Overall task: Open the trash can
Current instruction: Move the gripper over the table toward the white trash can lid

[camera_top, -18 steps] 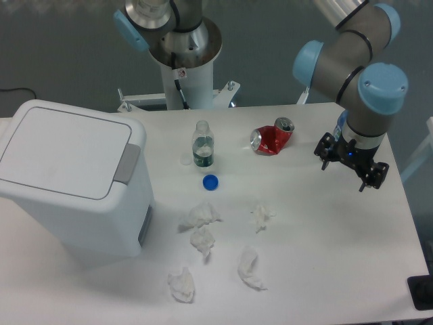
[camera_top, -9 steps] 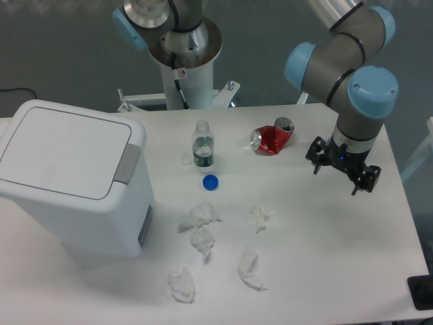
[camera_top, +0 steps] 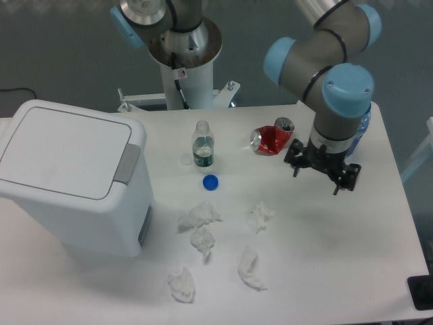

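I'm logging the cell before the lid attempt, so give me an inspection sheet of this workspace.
Surface: white table, a blue bottle at its back right.
Job's things: trash can at the left, lid shut flat, grey push tab on its right edge, untouched.
Clutter: uncapped clear bottle upright; blue cap in front of it; crushed red can on its side; five crumpled tissues, one at.
Grippers: gripper over the table right of the red can, far from the trash can, holding nothing; fingers spread.
Cables: dark cable at the far left edge.
Surroundings: robot base column behind the table, grey floor.
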You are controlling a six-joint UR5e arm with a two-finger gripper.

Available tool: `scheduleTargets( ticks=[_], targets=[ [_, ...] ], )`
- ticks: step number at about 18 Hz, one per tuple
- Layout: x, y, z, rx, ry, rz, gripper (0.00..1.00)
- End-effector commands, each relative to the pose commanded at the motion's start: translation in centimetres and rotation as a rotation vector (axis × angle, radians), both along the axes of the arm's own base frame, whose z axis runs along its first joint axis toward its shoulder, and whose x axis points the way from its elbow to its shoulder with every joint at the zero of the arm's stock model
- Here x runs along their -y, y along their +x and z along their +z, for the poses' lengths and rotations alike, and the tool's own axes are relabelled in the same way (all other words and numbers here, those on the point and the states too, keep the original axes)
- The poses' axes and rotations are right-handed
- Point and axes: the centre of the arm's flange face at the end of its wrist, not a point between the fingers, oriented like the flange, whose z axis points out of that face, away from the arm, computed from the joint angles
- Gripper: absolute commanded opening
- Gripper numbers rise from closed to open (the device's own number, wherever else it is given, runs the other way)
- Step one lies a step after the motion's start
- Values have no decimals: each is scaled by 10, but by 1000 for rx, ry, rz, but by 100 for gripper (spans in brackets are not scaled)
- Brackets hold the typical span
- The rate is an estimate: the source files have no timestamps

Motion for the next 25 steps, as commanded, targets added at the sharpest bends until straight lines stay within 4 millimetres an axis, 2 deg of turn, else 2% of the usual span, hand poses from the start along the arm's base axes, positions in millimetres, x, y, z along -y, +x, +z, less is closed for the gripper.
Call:
scheduleTargets(
  ticks=[3,5,6,8,9,10,13,14,16,17,22,25],
  targets=[
    [-16,19,16,16,61,62,100],
    [-31,32,24,25,89,126,92],
    [-40,41,29,32,103,167,80],
    [-49,56,43,43,140,229,47],
    [-52,62,48,49,153,227,35],
    [-57,72,56,57,161,218,31],
    [-58,113,114,37,256,223,19],
    [-58,122,127,61,300,228,14],
    [-58,138,150,87,369,206,12],
    [-58,141,154,96,385,201,10],
    [-67,146,159,189,481,188,9],
    [-72,155,164,222,493,245,9]
  ],
)
